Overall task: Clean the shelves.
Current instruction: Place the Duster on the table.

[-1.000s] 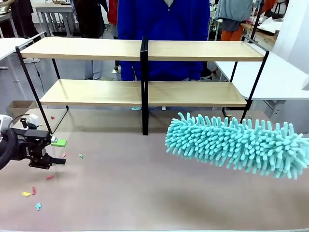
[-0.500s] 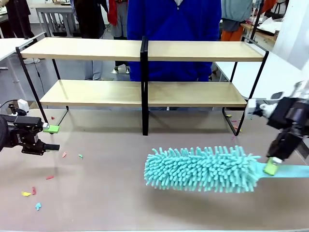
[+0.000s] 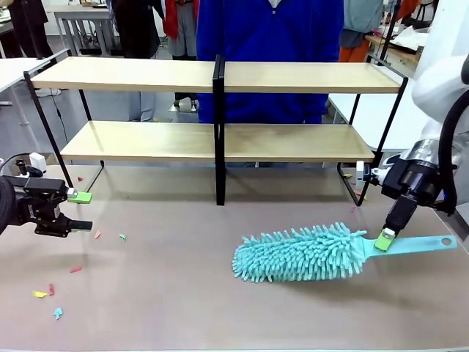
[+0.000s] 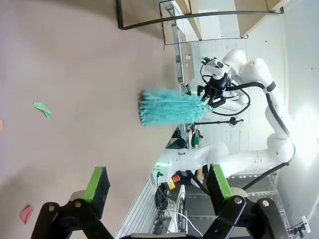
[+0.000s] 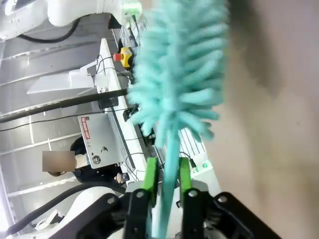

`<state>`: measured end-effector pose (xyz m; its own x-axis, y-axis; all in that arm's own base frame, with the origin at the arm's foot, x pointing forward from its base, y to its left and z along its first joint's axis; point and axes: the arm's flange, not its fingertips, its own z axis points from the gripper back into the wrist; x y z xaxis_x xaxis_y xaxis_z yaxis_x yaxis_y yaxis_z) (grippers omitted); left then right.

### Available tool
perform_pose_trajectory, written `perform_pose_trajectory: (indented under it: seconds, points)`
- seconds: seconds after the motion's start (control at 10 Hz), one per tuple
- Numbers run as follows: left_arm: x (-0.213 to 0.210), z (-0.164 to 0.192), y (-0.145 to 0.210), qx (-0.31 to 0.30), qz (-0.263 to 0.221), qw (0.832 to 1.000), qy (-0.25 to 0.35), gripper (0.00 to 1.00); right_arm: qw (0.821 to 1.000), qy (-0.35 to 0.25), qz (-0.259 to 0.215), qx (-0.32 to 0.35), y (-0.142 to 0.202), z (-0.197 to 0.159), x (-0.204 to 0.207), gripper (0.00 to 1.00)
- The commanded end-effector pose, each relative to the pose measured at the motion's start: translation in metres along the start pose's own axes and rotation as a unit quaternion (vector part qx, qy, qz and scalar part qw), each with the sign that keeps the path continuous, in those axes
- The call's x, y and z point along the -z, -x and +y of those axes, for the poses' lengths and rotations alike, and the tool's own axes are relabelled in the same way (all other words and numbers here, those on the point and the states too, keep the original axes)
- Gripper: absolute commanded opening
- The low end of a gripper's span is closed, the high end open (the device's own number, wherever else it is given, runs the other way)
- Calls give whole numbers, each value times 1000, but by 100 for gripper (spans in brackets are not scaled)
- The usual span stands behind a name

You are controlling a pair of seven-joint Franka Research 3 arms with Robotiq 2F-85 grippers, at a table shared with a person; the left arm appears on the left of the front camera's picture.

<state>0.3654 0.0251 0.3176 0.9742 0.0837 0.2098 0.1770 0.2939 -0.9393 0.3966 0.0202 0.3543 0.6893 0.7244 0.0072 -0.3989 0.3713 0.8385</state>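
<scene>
Since a second ago the duster (image 3: 304, 253) has come down from mid-air and now slants with its head tip at the tabletop (image 3: 183, 293) and its handle still held up, in front of the shelves (image 3: 217, 77). My right end effector (image 3: 384, 240) sits at the handle; in the right wrist view its green pads (image 5: 151, 174) grip the handle. My left end effector (image 3: 78, 211) hangs wide open and empty near the left edge, close to coloured scraps (image 3: 51, 292). I judge this the putting-down step. Next move: release fully and lift the right arm clear without dragging the duster.
</scene>
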Motion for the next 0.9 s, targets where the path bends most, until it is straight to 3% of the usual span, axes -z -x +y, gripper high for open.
perform_pose_trajectory:
  seconds: [0.0, 0.1, 0.2, 0.3, 0.4, 0.5, 0.6, 0.7, 0.8]
  points:
    - [3, -4, 3, -1, -10, 1000, 13, 100, 998, 51, -34, 15, 8, 1, -13, 83]
    - [3, -4, 3, -1, -10, 1000, 13, 100, 985, 98, -139, -10, 18, 4, -23, 100]
    - [3, -4, 3, -1, -10, 1000, 13, 100, 965, 124, -227, -30, 33, 7, -35, 86]
    - [3, -4, 3, -1, -10, 1000, 13, 100, 935, 159, -314, -34, 53, 12, -44, 100]
    - [3, -4, 3, -1, -10, 1000, 13, 100, 902, 179, -390, -43, 77, 19, -52, 100]
    - [3, -4, 3, -1, -10, 1000, 13, 100, 892, 151, -423, -46, 93, 27, -54, 100]
    - [3, -4, 3, -1, -10, 1000, 13, 100, 910, 91, -401, -52, 98, 30, -49, 100]
    - [3, -4, 3, -1, -10, 1000, 13, 100, 940, 57, -336, -37, 98, 25, -40, 100]
    - [3, -4, 3, -1, -10, 1000, 13, 100, 909, 109, -402, -20, 100, 28, -73, 100]
